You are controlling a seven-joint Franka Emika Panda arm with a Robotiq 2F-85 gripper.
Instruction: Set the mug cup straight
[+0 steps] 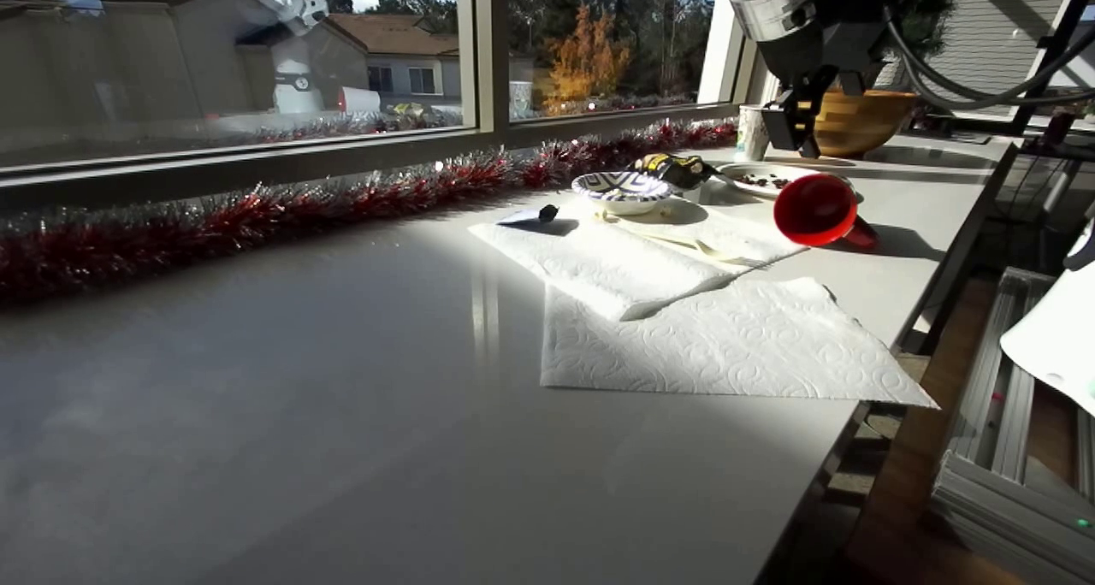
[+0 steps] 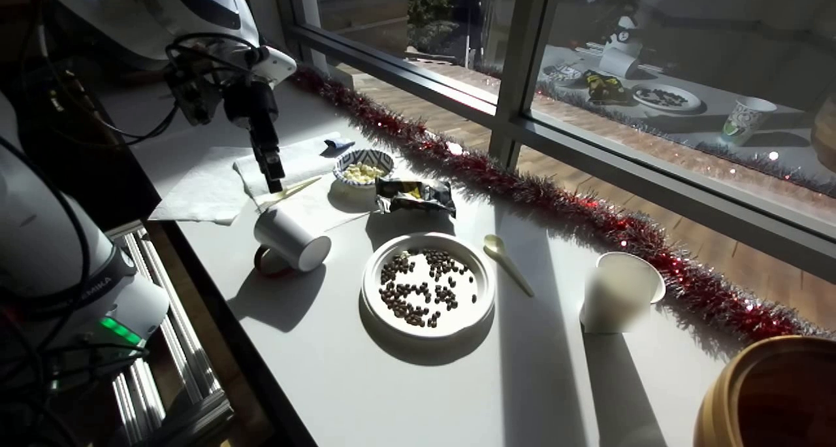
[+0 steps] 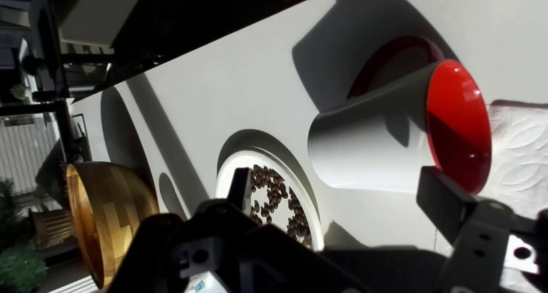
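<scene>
Well, over there the mug cup (image 3: 372,147) lies on its side, red mouth toward the paper towels (image 1: 719,345), the gripper (image 3: 339,192) hanging nearby, jaws spread wide

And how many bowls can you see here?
2: the small patterned bowl beside the black-and-yellow packet, and the large wooden bowl near the tall cup. No other bowl shows.

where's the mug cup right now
In an exterior view, the mug cup lies on its side left of centre, between the paper towels and the plate of dark bits; the wrist view has it right of centre.
</scene>
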